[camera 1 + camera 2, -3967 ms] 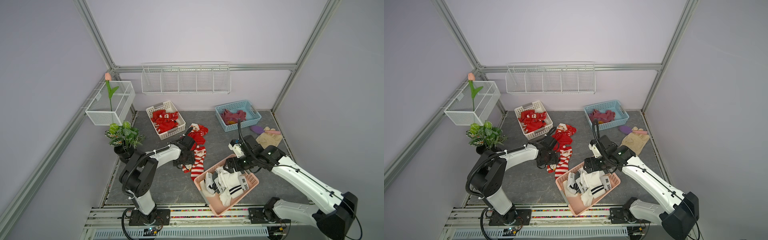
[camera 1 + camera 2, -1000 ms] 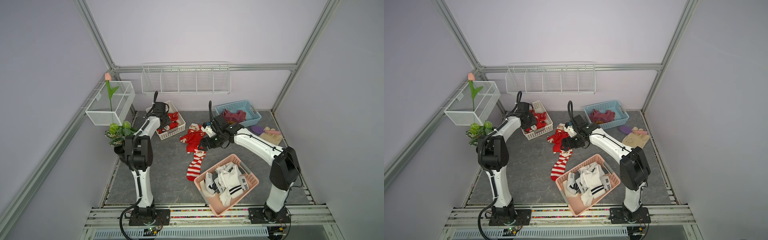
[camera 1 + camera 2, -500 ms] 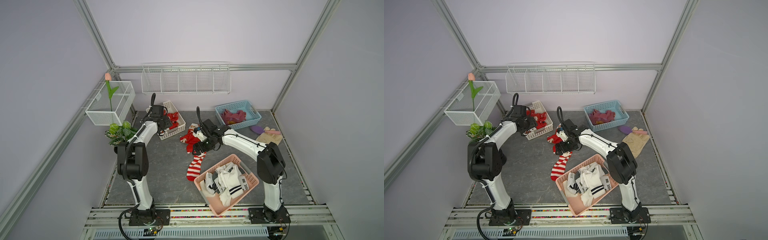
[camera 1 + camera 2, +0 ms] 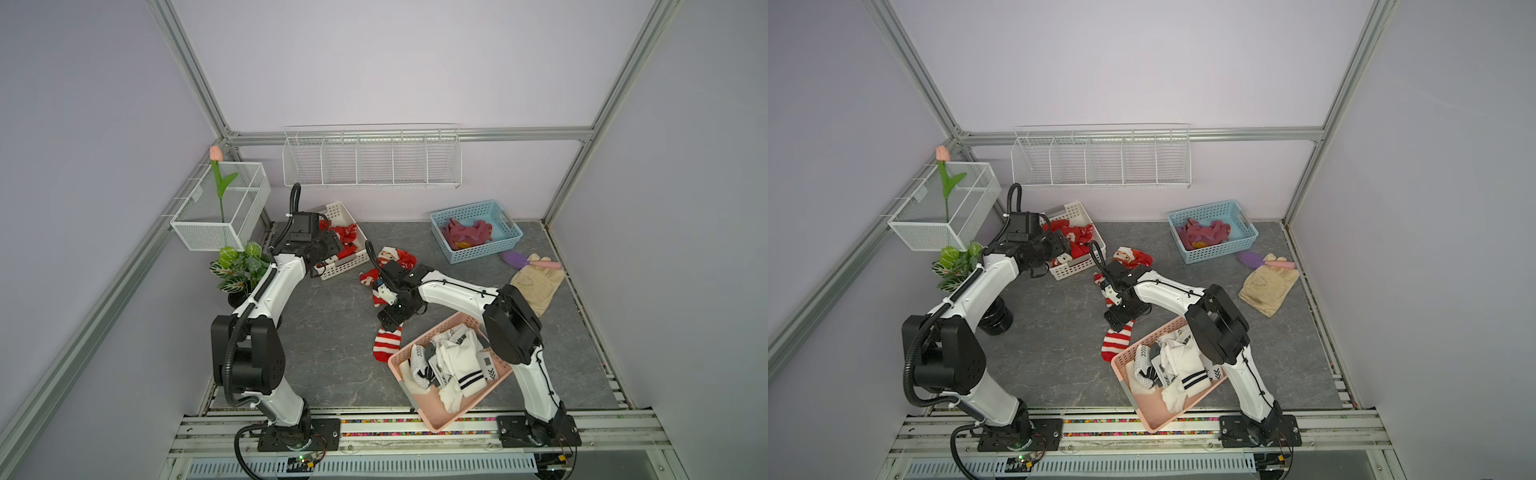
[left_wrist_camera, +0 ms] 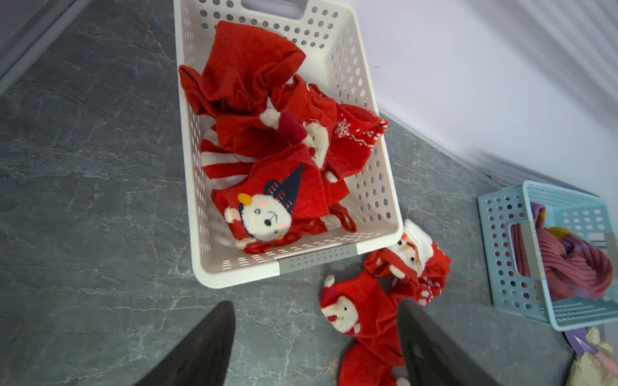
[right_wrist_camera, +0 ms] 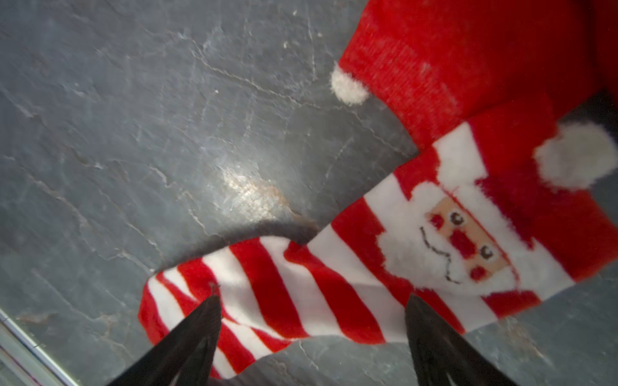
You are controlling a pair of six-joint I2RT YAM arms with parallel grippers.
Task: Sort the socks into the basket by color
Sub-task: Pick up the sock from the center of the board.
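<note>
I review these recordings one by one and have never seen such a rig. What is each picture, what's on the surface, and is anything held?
Two white robot arms on a front rail, the left arm and the right arm, each end in jaws. The wide pictures look down from one overhead camera pair; the close-ups come from wrist cameras. On the grey mat sit a white basket of red socks, a blue basket of purple-maroon socks and a pink basket of white socks. Outside them are loose red socks, a striped sock, beige gloves, a brush and a potted plant. Nothing is held: both pairs of jaws are open, the left's near the white basket, the right's over the striped sock.
</note>
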